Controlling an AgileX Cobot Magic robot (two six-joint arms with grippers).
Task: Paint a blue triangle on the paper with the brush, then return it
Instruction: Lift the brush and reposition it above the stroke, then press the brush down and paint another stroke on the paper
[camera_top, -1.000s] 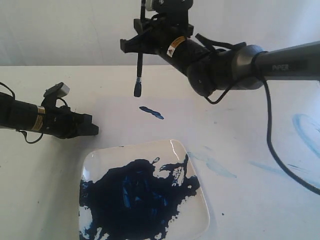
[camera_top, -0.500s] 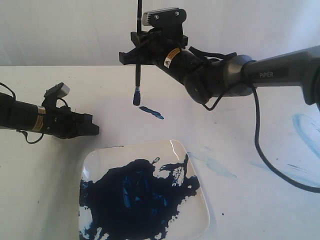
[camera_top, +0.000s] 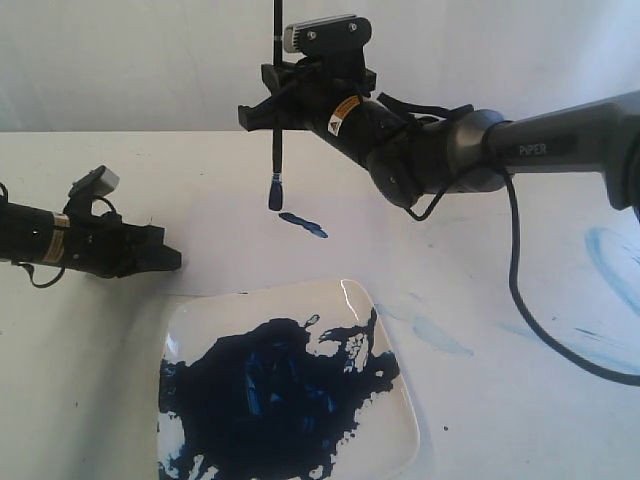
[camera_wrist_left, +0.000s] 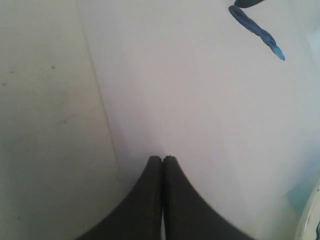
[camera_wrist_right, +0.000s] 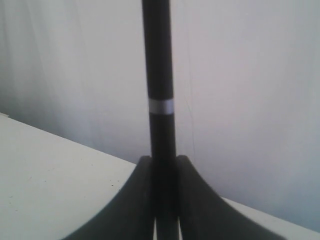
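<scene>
The brush (camera_top: 277, 150) hangs upright, its black handle pinched in my shut right gripper (camera_top: 277, 108). Its blue bristles (camera_top: 275, 196) sit just over the left end of a single short dark-blue stroke (camera_top: 303, 225) on the paper (camera_top: 240, 250); contact cannot be told. No blue triangle shows, only that stroke (camera_wrist_left: 256, 31). In the right wrist view the handle (camera_wrist_right: 159, 75) with a silver band rises from between the fingers of the right gripper (camera_wrist_right: 163, 160). My left gripper (camera_top: 168, 259) is shut and empty, low at the paper's left edge. Its tips (camera_wrist_left: 162, 159) rest over the paper (camera_wrist_left: 200, 100).
A glossy white square plate (camera_top: 400, 425) with a big dark-blue paint puddle (camera_top: 270, 390) lies at the front, overlapping the paper. Pale light-blue smears (camera_top: 435, 335) mark the table to the right, with more at the far right (camera_top: 610, 255).
The right arm lowered the brush tip towards the stroke's end, then held still. My left gripper slid left, back towards the paper's edge.
</scene>
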